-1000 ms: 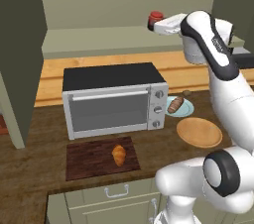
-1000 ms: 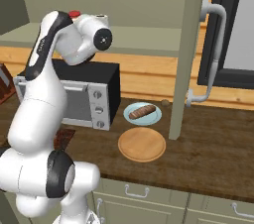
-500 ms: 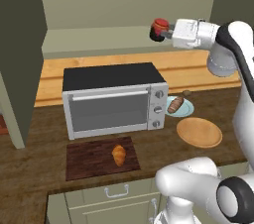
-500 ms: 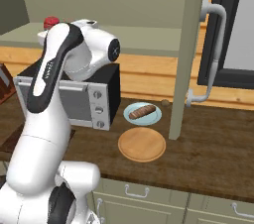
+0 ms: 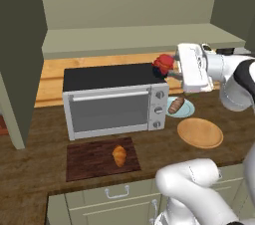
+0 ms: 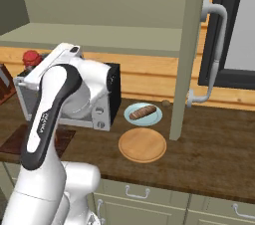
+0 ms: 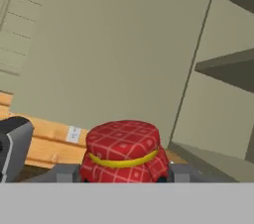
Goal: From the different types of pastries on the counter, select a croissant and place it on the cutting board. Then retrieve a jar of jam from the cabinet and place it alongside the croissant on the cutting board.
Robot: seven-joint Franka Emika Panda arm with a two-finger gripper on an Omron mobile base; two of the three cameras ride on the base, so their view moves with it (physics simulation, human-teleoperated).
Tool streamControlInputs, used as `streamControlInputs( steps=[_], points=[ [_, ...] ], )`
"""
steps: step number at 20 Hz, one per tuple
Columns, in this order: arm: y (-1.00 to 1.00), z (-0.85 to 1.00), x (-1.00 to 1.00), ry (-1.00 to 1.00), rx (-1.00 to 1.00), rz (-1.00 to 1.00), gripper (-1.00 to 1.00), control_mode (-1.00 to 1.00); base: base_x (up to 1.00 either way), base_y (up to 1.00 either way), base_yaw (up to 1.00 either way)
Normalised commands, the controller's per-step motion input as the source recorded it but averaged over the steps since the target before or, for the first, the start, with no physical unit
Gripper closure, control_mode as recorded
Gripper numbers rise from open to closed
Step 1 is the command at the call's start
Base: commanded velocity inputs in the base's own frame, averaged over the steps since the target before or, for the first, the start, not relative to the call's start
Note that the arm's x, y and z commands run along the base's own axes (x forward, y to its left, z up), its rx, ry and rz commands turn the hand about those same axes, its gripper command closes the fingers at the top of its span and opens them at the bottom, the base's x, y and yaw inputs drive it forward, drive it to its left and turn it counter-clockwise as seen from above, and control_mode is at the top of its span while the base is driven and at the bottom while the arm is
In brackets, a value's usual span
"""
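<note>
My gripper (image 5: pixel 169 69) is shut on the jar of jam (image 5: pixel 162 61), a squat jar with a red checked lid, and holds it in the air just over the right end of the toaster oven's top. In the hand view the jar (image 7: pixel 124 149) sits between my two fingertips (image 7: pixel 67 172). The jar (image 6: pixel 32 58) also peeks out to the left of my arm in the right base view. The golden croissant (image 5: pixel 119 155) lies on the dark reddish cutting board (image 5: pixel 84 162) in front of the oven. Behind, the olive-grey cabinet (image 5: pixel 129 0) stands open, with a pale shelf.
A silver toaster oven (image 5: pixel 112 102) stands on the counter (image 5: pixel 30 169). To its right a brown loaf-shaped pastry (image 5: pixel 176 104) lies on a blue plate, with a round wooden plate (image 5: pixel 200 132) nearer the front. An open cabinet door (image 6: pixel 189 45) hangs at the right.
My arm has brought the jar down from shelf height to just above the oven's right end. The croissant, the board and the plates have stayed put.
</note>
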Motion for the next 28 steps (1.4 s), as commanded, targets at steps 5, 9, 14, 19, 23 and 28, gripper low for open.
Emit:
streamControlInputs(
  steps=[5, 9, 14, 19, 23, 28],
  points=[
    [0.76, -1.00, -1.00, -0.33, 0.00, -0.09, 1.00, -1.00, 0.00, 0.00, 0.00],
    [0.52, -1.00, -1.00, -0.16, 0.00, -0.23, 1.00, -1.00, 0.00, 0.00, 0.00],
    [0.38, -0.97, -1.00, -0.24, 0.02, -0.25, 1.00, -1.00, 0.00, 0.00, 0.00],
    [0.68, -0.67, -1.00, -0.27, 0.10, -0.41, 1.00, -1.00, 0.00, 0.00, 0.00],
    [0.77, -0.70, -0.82, -0.24, 0.11, -0.69, 1.00, -1.00, 0.00, 0.00, 0.00],
    [0.30, -0.99, -0.44, -0.27, 0.14, -0.81, 1.00, -1.00, 0.00, 0.00, 0.00]
  ],
)
